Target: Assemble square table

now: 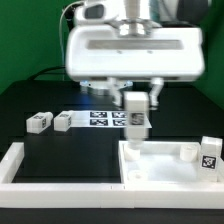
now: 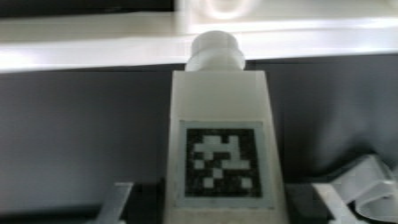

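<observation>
The panel [image 1: 160, 168] lies rim-up on the black table [image 1: 70, 145] at the exterior view's lower right, the only tray-like thing here. Over its far corner, on the exterior view's left, the gripper [image 1: 137, 100] holds a leg [image 1: 135, 115] upright, with the jaws pinched on the leg's upper part. The leg's lower end hangs in the air above the panel. In the wrist view this leg fills the middle, its tag facing the camera. Its round peg [image 2: 217, 48] is at the end away from the grip, and a finger [image 2: 361, 188] sits close on either side. A second leg [image 1: 208, 155] stands at the panel's edge on the exterior view's right with its tag showing; whether it is inside the rim or only against it is unclear. A small white stub [image 1: 186, 152] near the panel's far rim is too small to identify. A third leg [image 1: 38, 122] and a fourth leg [image 1: 64, 121] lie just beside each other on the table, well apart from the panel, toward the exterior view's left. The marker board [image 1: 105, 120] lies between them and the held leg. That makes one panel and four legs: one gripped, one at the panel, two loose. A white bar [image 1: 20, 160] edges the table at lower left.
</observation>
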### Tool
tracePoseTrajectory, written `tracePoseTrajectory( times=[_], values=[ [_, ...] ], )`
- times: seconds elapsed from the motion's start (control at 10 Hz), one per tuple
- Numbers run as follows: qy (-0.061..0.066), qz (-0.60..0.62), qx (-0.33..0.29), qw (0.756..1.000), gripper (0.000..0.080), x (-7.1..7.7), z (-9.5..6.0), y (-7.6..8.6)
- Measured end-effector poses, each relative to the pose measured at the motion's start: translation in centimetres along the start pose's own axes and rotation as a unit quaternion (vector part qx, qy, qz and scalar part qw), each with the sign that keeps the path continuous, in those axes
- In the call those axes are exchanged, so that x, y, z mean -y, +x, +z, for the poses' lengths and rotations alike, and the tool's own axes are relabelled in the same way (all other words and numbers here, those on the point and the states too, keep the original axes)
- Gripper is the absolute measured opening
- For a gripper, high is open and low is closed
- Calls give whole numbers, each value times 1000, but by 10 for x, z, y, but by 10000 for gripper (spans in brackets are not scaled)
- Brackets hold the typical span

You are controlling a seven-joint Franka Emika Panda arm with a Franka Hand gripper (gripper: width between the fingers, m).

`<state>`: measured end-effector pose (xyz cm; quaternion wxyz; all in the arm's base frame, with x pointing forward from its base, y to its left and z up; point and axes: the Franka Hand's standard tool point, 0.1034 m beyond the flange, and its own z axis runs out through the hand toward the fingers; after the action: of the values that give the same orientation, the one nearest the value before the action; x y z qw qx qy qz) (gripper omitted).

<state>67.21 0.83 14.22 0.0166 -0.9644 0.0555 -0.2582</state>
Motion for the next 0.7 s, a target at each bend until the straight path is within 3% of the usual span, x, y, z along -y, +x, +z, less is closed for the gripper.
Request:
tracePoseTrajectory(
  times=[0.4, 0.5, 0.7],
  values=[
    [-7, -20, -5, 1000, 291, -7, 1, 0],
    [-17, -28, -24, 999, 291, -13, 7, -4],
    [-26, -33, -33, 999, 291, -14, 24, -12]
  ],
)
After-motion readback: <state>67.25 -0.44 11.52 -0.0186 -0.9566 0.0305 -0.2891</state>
